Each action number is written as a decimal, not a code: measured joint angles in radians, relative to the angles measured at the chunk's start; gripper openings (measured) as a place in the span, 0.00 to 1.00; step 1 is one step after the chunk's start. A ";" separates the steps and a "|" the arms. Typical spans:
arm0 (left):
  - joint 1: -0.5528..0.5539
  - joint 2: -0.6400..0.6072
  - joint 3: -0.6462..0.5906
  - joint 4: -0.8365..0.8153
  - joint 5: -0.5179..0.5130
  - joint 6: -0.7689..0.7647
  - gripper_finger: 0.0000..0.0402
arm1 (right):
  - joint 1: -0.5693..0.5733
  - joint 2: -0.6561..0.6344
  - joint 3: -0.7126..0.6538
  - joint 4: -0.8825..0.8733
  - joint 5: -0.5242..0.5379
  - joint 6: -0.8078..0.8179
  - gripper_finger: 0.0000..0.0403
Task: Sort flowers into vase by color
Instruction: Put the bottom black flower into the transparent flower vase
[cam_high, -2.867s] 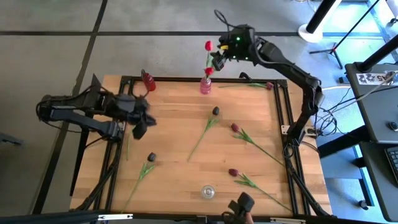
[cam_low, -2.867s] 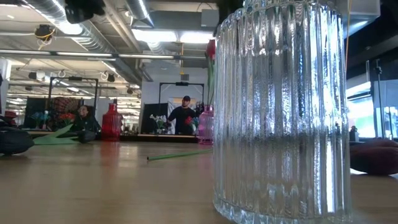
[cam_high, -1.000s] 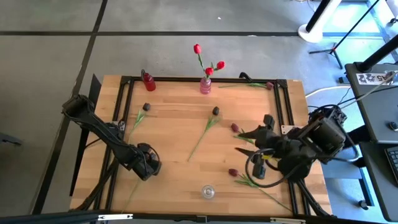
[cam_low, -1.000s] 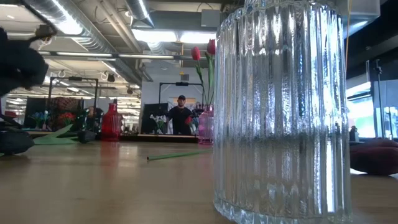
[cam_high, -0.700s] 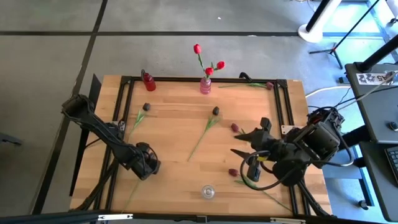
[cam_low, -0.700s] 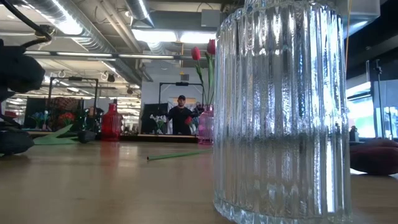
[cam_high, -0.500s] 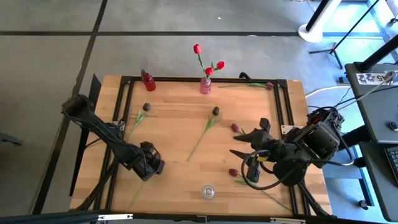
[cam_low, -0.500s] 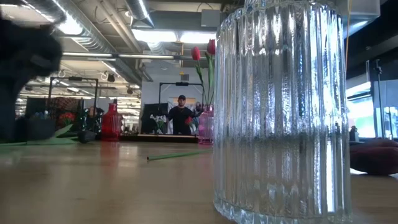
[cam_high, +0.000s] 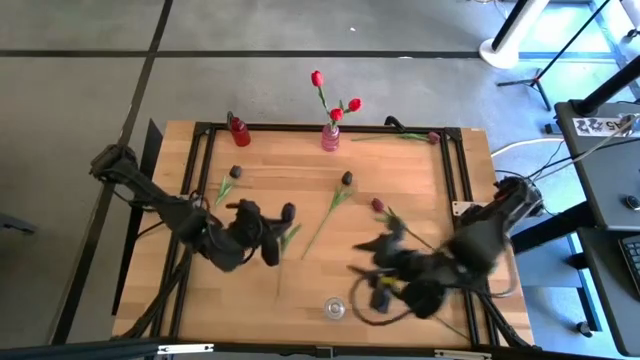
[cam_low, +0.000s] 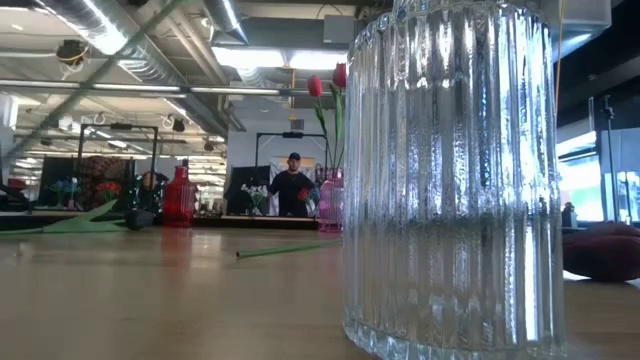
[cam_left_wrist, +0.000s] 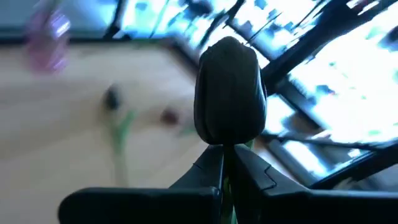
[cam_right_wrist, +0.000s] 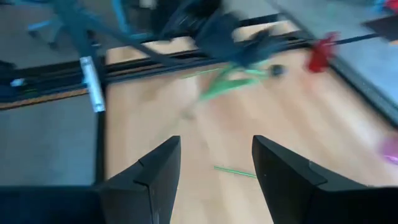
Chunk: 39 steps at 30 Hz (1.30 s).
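My left gripper (cam_high: 272, 228) hovers over the table's left middle, shut on a near-black tulip (cam_high: 288, 211) whose bud (cam_left_wrist: 227, 93) stands just past the fingers. My right gripper (cam_high: 365, 285) is open near the table's near edge, beside the clear ribbed vase (cam_high: 334, 308). A pink vase (cam_high: 330, 138) at the far edge holds three red tulips (cam_high: 336, 100). A red vase (cam_high: 239, 131) stands to its left. Two near-black tulips (cam_high: 235, 171) (cam_high: 347, 178) and three maroon ones (cam_high: 378, 205) (cam_high: 433, 137) lie flat on the wood. My left gripper pinches the near-black tulip between its two fingers (cam_left_wrist: 211, 171), on the stem right under the bud (cam_left_wrist: 228, 146). The flower is lifted clear of the table. Its leaf (cam_high: 291, 237) and stem trail behind the fingers, and the stem streaks the low view (cam_low: 90, 80).
The clear vase fills the low view's foreground (cam_low: 455, 180). A black frame (cam_high: 452, 190) edges the wooden table. The right arm covers the near right part of the table. People show in the room beyond the far edge (cam_low: 292, 185). Bare wood lies around the table's middle (cam_high: 290, 185).
My left gripper has risen from the near-left part of the table and swung right toward the centre, carrying the near-black tulip up off the wood. My right gripper has moved from the far edge toward the clear vase.
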<state>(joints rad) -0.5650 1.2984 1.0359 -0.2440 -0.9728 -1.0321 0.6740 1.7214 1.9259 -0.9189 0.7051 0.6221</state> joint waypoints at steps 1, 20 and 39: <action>0.015 0.000 0.000 0.089 0.007 0.076 0.02 | -0.014 0.000 -0.036 0.086 -0.046 -0.030 0.49; 0.029 0.006 -0.236 0.970 0.332 0.629 0.03 | -0.161 -0.016 -0.365 0.737 -0.324 -0.516 0.49; 0.030 0.004 -0.310 1.070 0.425 0.878 0.03 | -0.262 -0.019 -0.402 0.845 -0.319 -0.359 0.49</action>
<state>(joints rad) -0.5355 1.3023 0.7258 0.8259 -0.5476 -0.1538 0.4119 1.7029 1.5242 -0.0742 0.3865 0.2632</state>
